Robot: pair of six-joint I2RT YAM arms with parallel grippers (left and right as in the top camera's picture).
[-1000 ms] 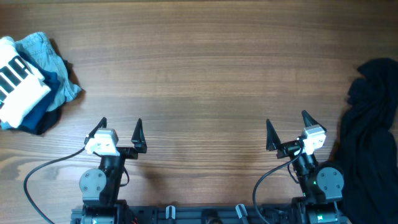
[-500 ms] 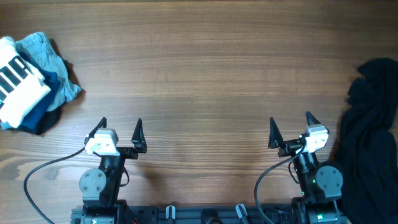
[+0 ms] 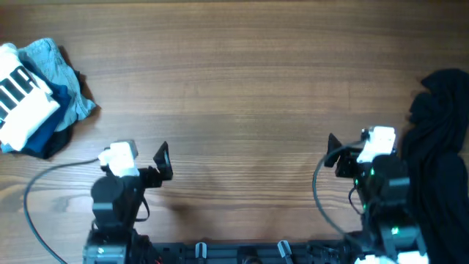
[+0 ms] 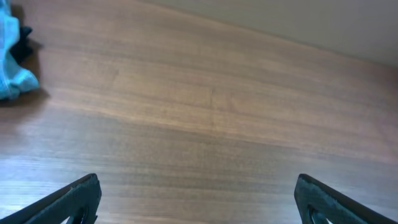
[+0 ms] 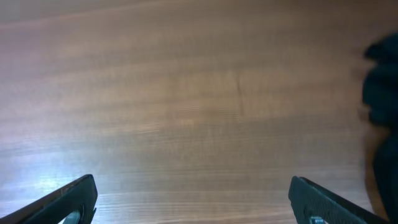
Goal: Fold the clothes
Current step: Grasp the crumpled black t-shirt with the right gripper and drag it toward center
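clothes pile [image 3: 33, 95]: well left of left claw [image 4: 198, 186], cut off by frame edge | black garment [image 3: 440, 147]: just right of right claw [image 5: 191, 183], cut off by edge, blurry in wrist view | claw fingers [image 4: 74, 200]: only tips show in wrist views

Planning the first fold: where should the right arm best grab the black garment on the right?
Likely the left edge of the black garment, approached from the left: it lies bunched in a long heap, and that edge is nearest the right pincer.

table [image 3: 242, 81]: brown woodgrain | left clothes pile [image 3: 44, 103]: light blue, navy, white black-striped | right garment [image 3: 440, 139]: black, seemingly plain
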